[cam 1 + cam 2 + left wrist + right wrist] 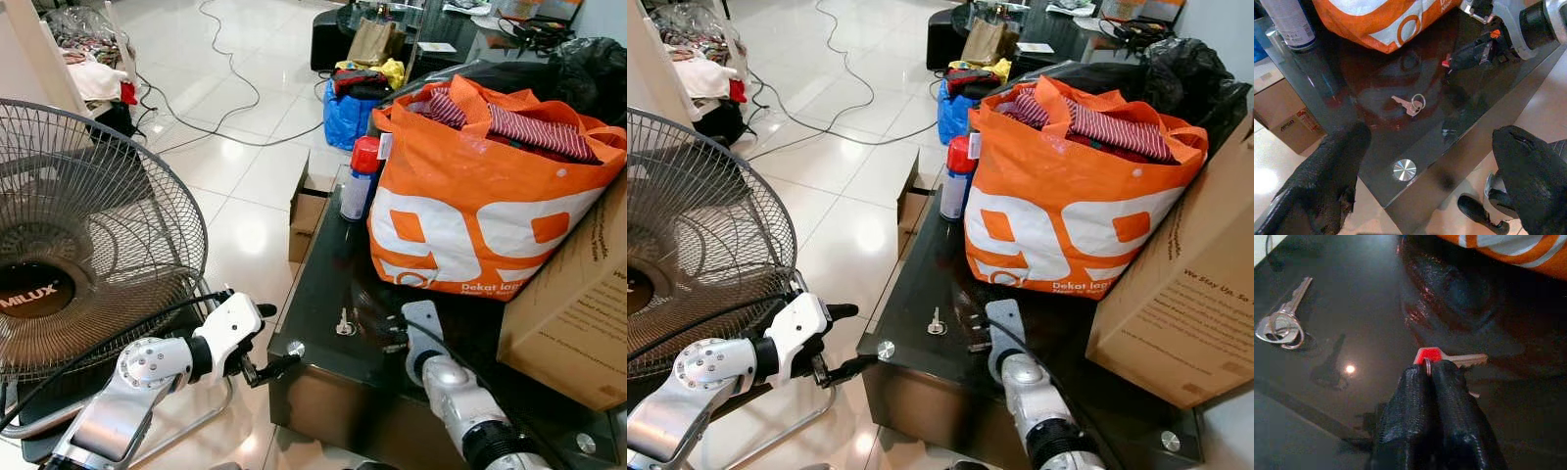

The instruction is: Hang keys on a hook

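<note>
A silver key on a ring (345, 323) lies flat on the black glass table (323, 284), near its front left corner. My right gripper (1431, 374) rests low over the table just right of that key, shut on the ring of a red-headed key (1431, 355) whose blade points sideways across its fingertips. In the left wrist view the red key (1446, 62) shows at the right gripper's tip. My left gripper (277, 338) hangs open off the table's left front corner, over the floor, with nothing between its fingers (1327, 181).
An orange shopping bag (470, 196) full of clothes and a spray can (359, 181) stand behind the keys. A cardboard box (578, 304) sits on the table's right. A standing fan (78, 245) is close on the left. Cables and a small carton (309, 211) lie on the tiled floor.
</note>
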Available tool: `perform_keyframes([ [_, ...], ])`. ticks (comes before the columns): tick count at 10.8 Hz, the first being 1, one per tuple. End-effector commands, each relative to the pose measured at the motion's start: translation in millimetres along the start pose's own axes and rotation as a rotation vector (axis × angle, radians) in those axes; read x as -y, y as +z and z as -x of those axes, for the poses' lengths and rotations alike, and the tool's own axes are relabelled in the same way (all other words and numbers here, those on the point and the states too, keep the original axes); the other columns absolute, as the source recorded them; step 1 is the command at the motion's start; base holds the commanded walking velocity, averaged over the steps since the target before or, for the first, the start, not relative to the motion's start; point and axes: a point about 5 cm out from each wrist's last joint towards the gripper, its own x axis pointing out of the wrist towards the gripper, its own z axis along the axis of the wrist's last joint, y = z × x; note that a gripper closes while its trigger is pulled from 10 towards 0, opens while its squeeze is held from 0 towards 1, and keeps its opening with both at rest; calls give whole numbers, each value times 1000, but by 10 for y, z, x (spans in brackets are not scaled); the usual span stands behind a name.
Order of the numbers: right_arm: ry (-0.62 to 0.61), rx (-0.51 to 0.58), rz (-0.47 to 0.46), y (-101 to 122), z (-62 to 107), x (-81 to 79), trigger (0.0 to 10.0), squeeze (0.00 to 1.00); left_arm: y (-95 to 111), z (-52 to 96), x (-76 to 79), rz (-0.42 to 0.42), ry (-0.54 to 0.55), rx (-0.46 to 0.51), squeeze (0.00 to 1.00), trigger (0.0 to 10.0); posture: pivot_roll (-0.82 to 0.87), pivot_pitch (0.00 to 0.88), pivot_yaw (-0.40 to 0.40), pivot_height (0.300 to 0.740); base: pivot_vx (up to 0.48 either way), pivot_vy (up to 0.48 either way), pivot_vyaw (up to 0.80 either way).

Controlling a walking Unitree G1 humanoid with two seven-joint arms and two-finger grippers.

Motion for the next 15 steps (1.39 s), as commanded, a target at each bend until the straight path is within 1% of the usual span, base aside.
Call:
perform_keyframes([
  [1, -1, 13, 6, 41, 5, 20, 10000, 1000, 70, 1, -17, -22, -7, 13, 0, 10000, -7, 22, -66, 740, 0, 0, 0],
  [5, 17, -14, 23, -29, 10, 19, 10000, 1000, 79, 1, -25, -21, -7, 13, 0, 10000, -2, 24, -67, 740, 0, 0, 0],
  [8, 2, -24, 28, -26, 3, 62, 10000, 1000, 70, 8, -36, -23, -8, 8, 0, 10000, -1, 25, -67, 740, 0, 0, 0],
  [9, 15, -35, 23, -39, 4, 73, 10000, 0, 67, -2, -37, -22, -10, 8, 0, 10000, -6, 25, -63, 740, 0, 0, 0],
  [11, 32, -54, 31, -93, 27, 75, 9882, 0, 64, -15, -29, -23, -12, 8, 0, 10000, -10, 28, -63, 740, 0, 0, 0],
  [12, 41, -56, 32, -120, 43, 78, 8941, 0, 60, -16, -28, -23, -12, 8, 0, 10000, -11, 29, -64, 740, 0, 0, 0],
  [13, 57, -63, 40, -160, 59, 80, 6667, 0, 56, -19, -30, -22, -11, 8, 0, 10000, -11, 30, -65, 740, 0, 0, 0],
  [14, 66, -68, 45, -185, 66, 70, 3922, 0, 56, -22, -26, -22, -11, 9, 0, 10000, -12, 31, -65, 740, 0, 0, 0],
  [15, 71, -70, 43, -192, 69, 54, 510, 0, 56, -25, -24, -22, -13, 9, 0, 10000, -13, 33, -63, 740, 0, 0, 0],
])
